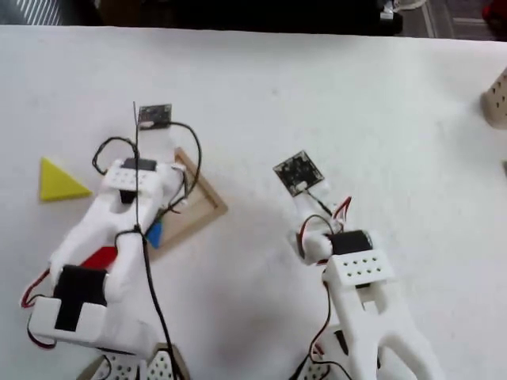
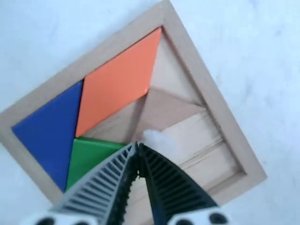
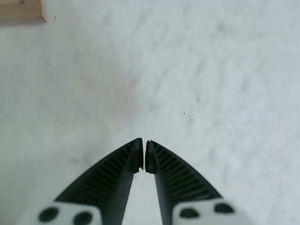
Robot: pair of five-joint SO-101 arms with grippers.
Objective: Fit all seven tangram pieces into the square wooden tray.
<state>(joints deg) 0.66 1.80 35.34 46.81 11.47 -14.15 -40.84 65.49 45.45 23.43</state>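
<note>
White desk (image 1: 317,95). Sq. wooden tray (image 2: 206,93) lies on it under L arm, part filled: orange parallelogram (image 2: 117,84) along one rim, blue triangle (image 2: 51,131) touching its side, green piece (image 2: 91,157) against blue. Yellow triangle (image 1: 59,182) on desk, well apart from tray. Red piece (image 1: 101,257) partly under L arm. L claw (image 2: 138,151) pinched closed, empty, above tray. R claw (image 3: 144,151) closed, empty, over bare desk.

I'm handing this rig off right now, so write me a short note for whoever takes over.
Left gripper: shut, empty, over the tray.
Right gripper: shut, empty, over the bare table.
Done: blue triangle, orange parallelogram and green piece lie in the tray.
Left: four pieces to fit. The yellow triangle and red piece lie on the table.
</note>
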